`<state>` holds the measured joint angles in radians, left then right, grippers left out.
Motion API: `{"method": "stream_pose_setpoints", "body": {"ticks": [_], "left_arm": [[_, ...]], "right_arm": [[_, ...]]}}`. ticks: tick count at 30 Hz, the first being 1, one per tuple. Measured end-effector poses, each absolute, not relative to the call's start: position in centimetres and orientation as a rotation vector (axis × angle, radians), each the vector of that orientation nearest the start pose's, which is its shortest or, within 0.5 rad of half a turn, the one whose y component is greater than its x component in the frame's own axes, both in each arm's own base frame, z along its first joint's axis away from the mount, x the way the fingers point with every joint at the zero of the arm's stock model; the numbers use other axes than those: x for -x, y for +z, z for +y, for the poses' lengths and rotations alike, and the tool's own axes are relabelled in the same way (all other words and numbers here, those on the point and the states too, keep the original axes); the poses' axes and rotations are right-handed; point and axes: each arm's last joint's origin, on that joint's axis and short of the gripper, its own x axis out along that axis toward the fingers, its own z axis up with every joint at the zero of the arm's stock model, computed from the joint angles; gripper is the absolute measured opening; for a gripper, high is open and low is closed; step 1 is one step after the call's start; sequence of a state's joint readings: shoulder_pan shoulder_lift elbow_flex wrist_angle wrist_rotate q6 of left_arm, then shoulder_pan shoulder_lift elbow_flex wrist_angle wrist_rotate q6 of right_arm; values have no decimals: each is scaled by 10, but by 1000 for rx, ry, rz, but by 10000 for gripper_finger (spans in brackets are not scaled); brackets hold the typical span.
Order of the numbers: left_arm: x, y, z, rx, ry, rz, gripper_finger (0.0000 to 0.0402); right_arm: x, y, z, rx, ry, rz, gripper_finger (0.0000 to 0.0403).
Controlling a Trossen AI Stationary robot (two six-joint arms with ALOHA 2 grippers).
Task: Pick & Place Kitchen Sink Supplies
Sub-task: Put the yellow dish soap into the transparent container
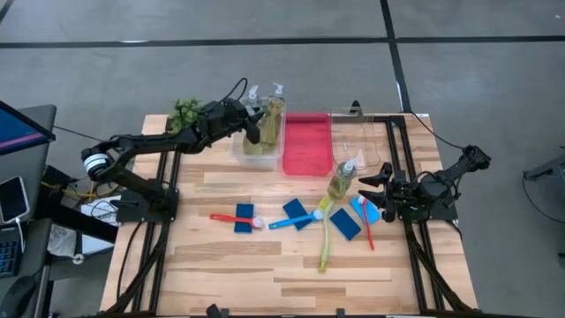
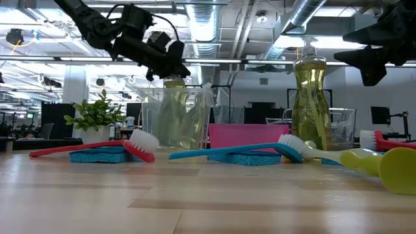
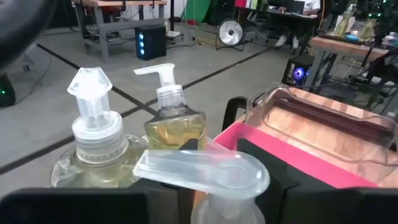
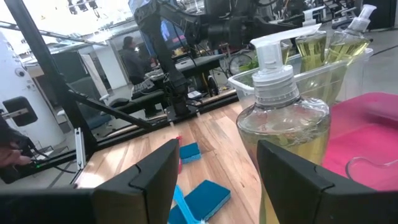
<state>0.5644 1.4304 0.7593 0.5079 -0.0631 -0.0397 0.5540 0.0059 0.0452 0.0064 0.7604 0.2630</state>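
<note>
Holding your left gripper [image 1: 256, 131] over the clear tub [image 1: 250, 152] at the back of the desk [image 1: 229, 265].
Its jaws sit on either side of a soap bottle's [image 3: 214, 186] pump top in the tub, beside two other bottles [image 1: 275, 110]; you cannot tell if they grip it. Your right gripper [image 1: 369, 181] hangs with jaws parted just short of the fourth bottle [image 1: 343, 179], not touching it, near the blue sponges [image 1: 344, 223] and brushes [image 1: 323, 237].

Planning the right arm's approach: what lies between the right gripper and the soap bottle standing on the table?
Nothing: in the right wrist view the soap bottle stands just ahead of the open right gripper, with no object between.
</note>
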Motion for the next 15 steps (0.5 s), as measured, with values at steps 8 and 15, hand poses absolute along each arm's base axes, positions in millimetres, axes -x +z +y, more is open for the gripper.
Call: {"method": "stream_pose_setpoints", "body": {"ticks": [8, 15], "left_arm": [[-257, 247, 164, 78, 626, 145, 119], [-257, 246, 161, 105, 605, 156, 173]], "right_arm": [[-85, 179, 29, -290, -201, -63, 209], [-85, 179, 29, -290, -200, -63, 209]]}}
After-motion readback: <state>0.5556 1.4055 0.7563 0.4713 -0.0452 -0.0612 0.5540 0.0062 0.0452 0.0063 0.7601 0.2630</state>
